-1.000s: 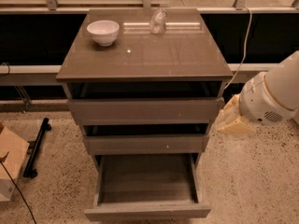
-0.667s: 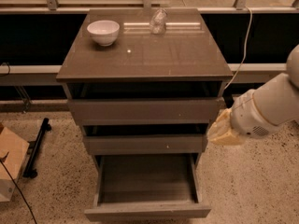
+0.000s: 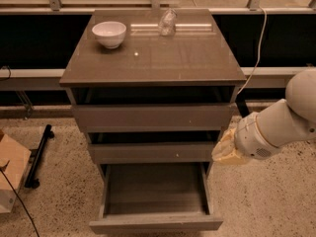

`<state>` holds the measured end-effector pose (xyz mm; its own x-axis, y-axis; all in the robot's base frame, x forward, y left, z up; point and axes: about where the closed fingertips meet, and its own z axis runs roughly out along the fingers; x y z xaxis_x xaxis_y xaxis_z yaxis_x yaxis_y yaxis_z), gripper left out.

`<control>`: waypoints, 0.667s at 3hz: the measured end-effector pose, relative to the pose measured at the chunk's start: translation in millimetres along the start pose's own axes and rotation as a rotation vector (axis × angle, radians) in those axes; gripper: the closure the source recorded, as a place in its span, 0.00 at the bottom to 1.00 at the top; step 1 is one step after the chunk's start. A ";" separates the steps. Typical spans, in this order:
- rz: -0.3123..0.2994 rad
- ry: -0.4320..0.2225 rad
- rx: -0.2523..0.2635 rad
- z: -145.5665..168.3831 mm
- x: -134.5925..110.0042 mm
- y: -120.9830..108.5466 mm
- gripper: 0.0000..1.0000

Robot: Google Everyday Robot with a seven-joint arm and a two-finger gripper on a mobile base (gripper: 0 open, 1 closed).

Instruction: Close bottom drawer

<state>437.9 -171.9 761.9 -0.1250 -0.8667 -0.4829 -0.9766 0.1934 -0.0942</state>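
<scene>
- Hovering at the right middle of the frame, the gripper (image 3: 226, 151) hangs just beside the cabinet's (image 3: 153, 58) right edge, level with the middle drawer (image 3: 153, 152). Whether it is wide or narrow I cannot tell.
- Bottom drawer (image 3: 155, 222) is at lower centre of the frame, pulled well out; plank floor exposed, nothing visible inside.
- Step in hand, as I judge it: the approach. No contact with the drawer front yet; closing not begun.
- Next move likely calls for bringing the gripper lower and round to the near face of the drawer front, then a straight push inward toward the cabinet. An off-centre push could skew the box on its runners.
- Middle drawer and top drawer (image 3: 150, 116) both sit slightly proud, with dark gaps above them; neither blocks the bottom one's travel.
- On the cabinet top, upper part of frame: white bowl (image 3: 109, 33) and a clear crumpled item (image 3: 167, 22), both away from the work.
- Lower left floor: cardboard box (image 3: 10, 174) and a black stand (image 3: 38, 157), well apart from the drawer.
</scene>
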 end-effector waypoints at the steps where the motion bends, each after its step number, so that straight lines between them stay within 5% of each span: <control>1: -0.028 0.007 -0.005 24.9 -3.9 2.5 1.00; 2: -0.044 -0.009 -0.013 65.5 -0.6 2.0 1.00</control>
<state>447.5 -140.8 705.0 -0.0805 -0.8702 -0.4861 -0.9834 0.1489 -0.1038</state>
